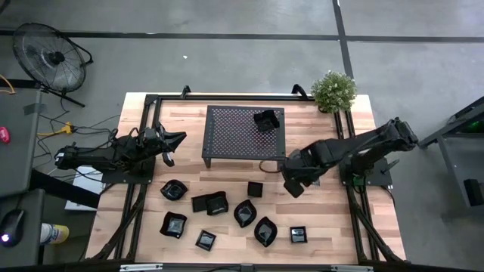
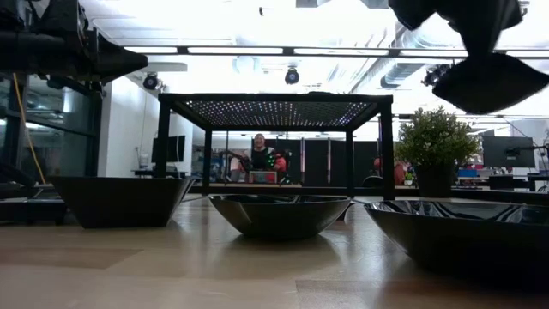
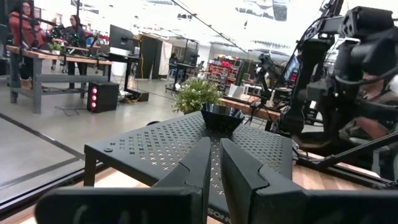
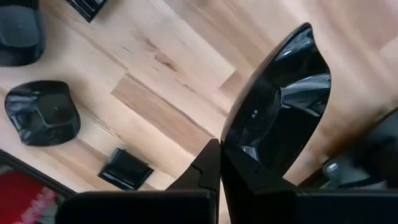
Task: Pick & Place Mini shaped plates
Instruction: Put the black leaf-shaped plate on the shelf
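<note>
The right gripper (image 4: 219, 163) has its fingers clamped on a glossy leaf-shaped plate (image 4: 280, 106), tilted, long axis running away from the fingers, near the mesh rack (image 1: 243, 134). The left gripper (image 3: 214, 163), nearly closed and empty, hovers beside the rack over the wooden worktop (image 1: 325, 223).

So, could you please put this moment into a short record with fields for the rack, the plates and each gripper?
rack: black perforated mesh rack stands on the wooden table
plate on rack: one mini plate at the rack's far right corner
plates on table: about ten mini shaped plates scattered in front of the rack
right gripper: shut on a glossy black plate, raised above the table by the rack's right front leg
left gripper: nearly closed, empty, waiting left of the rack
plant: potted plant at the far right corner
</note>
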